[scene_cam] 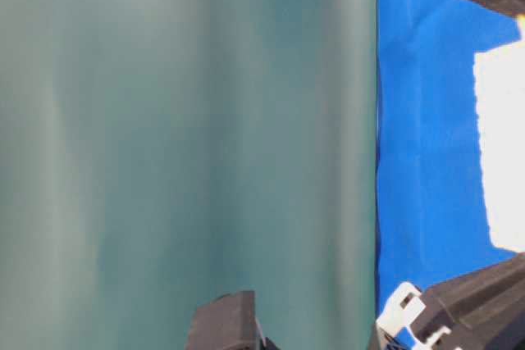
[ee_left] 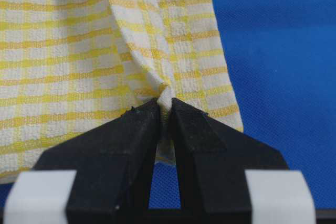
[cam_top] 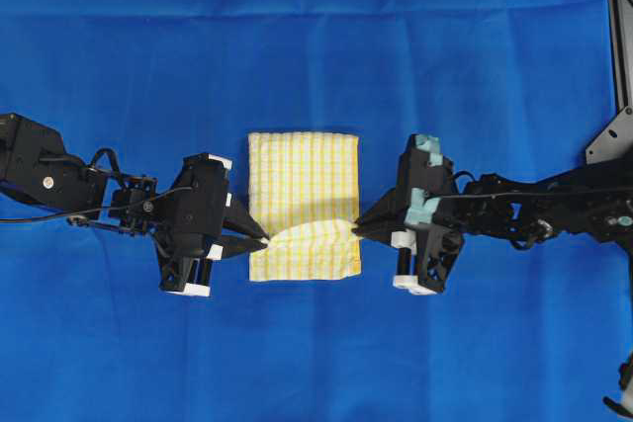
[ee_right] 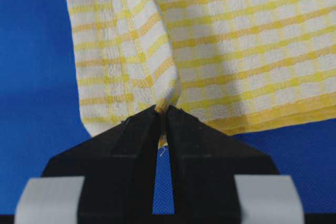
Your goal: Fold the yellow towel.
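Far left in the overhead view: left arm reaching in low, left pincer [cam_top: 259, 239] clamped on the left edge of the yellow towel [cam_top: 303, 173], jaws nearly together with a pinch of checked cloth between them. Wrist view confirms it: cloth gathered into a tight pleat right at the tips of the left pincer [ee_left: 164, 109], small ridge fanning away from the bite.

Centre: yellow towel lying on the blue sheet [cam_top: 316, 37] over the worktop, already a compact upright rectangle, seemingly several layers thick. Lower third lifted into a shallow hump between the two grips; upper part flat.

Right: right pincer [cam_top: 358, 227] likewise shut on the right edge, roughly level with its partner. In the wrist view, right pincer [ee_right: 163, 113] holding a bunched fold, loose thread below the tips. Table-level view too blurred and cropped to add anything.

Probable step: carrying the near edge over toward the far edge. To do it well: raise both sides together, keep the two grips level and equally spaced so the cloth stays taut without stretching, travel straight, lay edge on edge, release only once the layers sit flush. Uneven speed likely to skew the fold.
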Controlling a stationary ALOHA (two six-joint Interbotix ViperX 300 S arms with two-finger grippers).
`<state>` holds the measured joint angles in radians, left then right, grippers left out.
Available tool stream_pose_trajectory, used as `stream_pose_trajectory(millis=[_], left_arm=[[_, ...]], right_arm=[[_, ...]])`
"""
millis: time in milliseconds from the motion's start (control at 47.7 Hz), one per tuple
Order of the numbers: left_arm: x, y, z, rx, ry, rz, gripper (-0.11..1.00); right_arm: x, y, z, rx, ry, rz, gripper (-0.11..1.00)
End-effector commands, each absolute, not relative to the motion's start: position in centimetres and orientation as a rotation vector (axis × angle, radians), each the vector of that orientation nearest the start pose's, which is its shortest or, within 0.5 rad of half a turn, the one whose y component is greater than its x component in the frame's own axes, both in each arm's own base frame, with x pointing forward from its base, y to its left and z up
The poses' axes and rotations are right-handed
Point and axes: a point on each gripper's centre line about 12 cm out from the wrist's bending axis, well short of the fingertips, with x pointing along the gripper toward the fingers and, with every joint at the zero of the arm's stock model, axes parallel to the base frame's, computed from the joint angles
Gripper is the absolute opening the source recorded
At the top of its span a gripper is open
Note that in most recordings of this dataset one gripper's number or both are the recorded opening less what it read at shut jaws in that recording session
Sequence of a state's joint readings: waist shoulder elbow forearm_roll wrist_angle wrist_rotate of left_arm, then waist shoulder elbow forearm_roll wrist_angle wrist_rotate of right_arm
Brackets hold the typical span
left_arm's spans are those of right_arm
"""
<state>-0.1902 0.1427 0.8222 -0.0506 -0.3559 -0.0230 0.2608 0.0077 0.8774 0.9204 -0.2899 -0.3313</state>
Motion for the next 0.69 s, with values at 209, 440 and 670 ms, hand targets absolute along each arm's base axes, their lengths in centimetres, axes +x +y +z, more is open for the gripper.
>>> stream_pose_trajectory(millis=[209,440,670], left_arm=[[37.33,-7.74,10.82,-0.007,0.578,-0.165,0.06],[37.63,-7.68,10.35,-0.007,0.587,-0.161,0.06],[37.24,-7.57,11.21,-0.004,0.599,-0.162,0.26]], right_arm=[[34.53,7.27,12.35,0.376,0.672,-0.128,0.05],[34.61,7.38,12.31,0.377,0.678,-0.123,0.05],[34.81,7.51,12.69,0.381,0.668,-0.117,0.48]])
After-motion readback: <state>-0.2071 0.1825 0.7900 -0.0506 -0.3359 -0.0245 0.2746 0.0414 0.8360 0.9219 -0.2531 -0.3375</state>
